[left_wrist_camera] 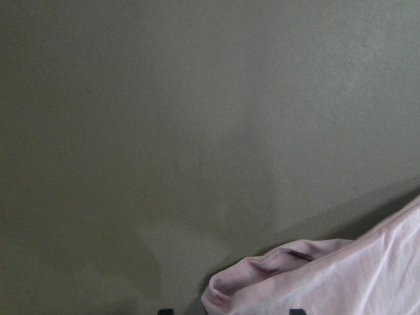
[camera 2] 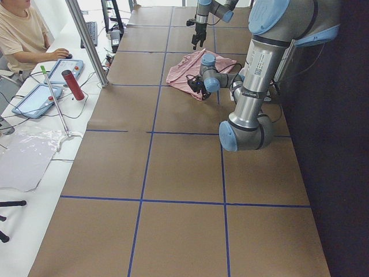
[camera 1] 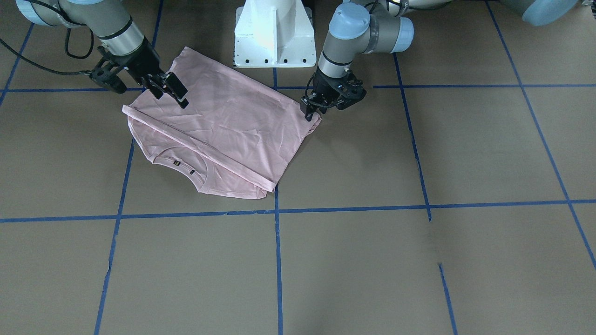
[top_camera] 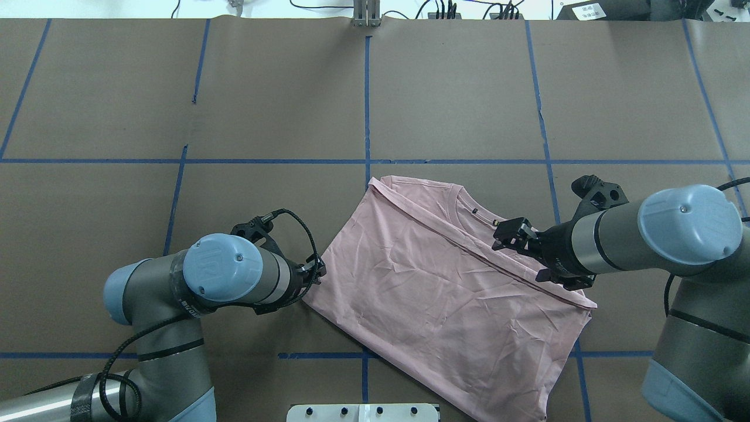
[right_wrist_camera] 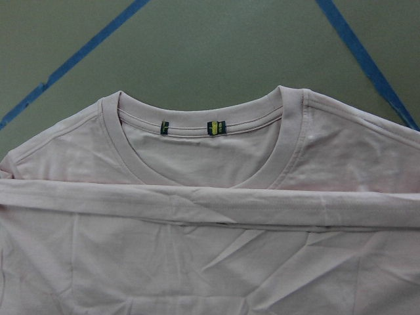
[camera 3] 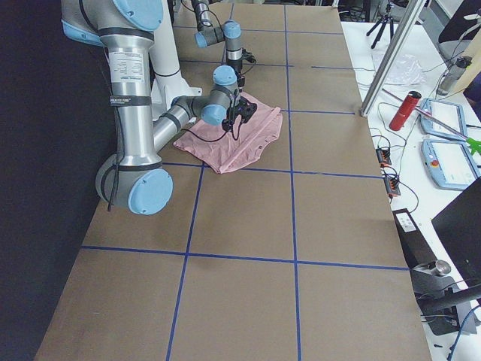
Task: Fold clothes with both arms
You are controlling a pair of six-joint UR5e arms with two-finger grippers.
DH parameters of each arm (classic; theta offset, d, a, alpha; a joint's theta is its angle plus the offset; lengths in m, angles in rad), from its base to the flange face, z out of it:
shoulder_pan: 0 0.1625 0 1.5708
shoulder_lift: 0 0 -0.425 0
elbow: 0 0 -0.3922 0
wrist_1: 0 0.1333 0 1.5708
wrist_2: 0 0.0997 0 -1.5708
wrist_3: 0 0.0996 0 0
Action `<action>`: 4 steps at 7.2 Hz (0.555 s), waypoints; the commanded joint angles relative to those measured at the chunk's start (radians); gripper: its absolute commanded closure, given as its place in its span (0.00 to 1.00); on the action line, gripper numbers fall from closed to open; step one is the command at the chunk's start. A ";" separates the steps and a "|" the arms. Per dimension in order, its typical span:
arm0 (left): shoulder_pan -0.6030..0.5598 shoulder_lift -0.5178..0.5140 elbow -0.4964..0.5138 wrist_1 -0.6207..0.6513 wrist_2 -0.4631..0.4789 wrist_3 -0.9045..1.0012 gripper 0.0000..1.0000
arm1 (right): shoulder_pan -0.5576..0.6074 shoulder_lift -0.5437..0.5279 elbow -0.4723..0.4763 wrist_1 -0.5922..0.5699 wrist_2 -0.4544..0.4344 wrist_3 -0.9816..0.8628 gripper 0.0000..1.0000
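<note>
- Clock directions are read on the overhead view, with 12 o'clock pointing away from the robot
- The T-shirt (top_camera: 433, 281) lies flat on the table (top_camera: 176, 105), at about 5 o'clock from the table centre. It is folded once, and the hem band (right_wrist_camera: 210, 203) lies across it just short of the collar (right_wrist_camera: 203, 141), which is exposed at the garment's 1 o'clock side
- The left gripper (camera 1: 308, 111) sits low at the garment's 9 o'clock corner. Its wrist view shows two dark tips apart with the curled cloth corner between them, so the fingers are judged spread and not clamped
- The right gripper (camera 1: 171, 97) hovers over the hem band at the garment's 2 o'clock side, fingers spread, holding nothing
- Partial pinch: the 9 o'clock corner is two layers. Closing on the upper layer alone would peel the fold apart on the lift
- Missed grasp: the cloth is thin and flat. Fingers closing too high would take nothing, and fingers closing too low would scrape the table cover
- Uneven lift: one gripper is at a corner and the other is inboard on the hem. Raising one ahead of the other would skew the next fold and drag the shirt
- Hem slip: fingers sliding on the loose hem band could push it over the collar and set wrinkles
</note>
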 commanded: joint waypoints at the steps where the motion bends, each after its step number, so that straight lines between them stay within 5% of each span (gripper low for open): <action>1: 0.000 -0.012 0.016 0.003 0.018 0.001 0.53 | 0.000 0.001 -0.001 0.000 0.000 0.000 0.00; 2: -0.001 -0.012 0.007 0.007 0.020 -0.005 0.86 | -0.001 -0.001 -0.010 -0.002 0.000 0.000 0.00; 3: -0.001 -0.004 0.006 0.019 0.034 -0.003 1.00 | -0.001 -0.001 -0.018 -0.002 0.000 0.000 0.00; 4: -0.001 -0.001 0.004 0.033 0.035 0.001 1.00 | -0.001 0.001 -0.030 0.000 0.001 0.000 0.00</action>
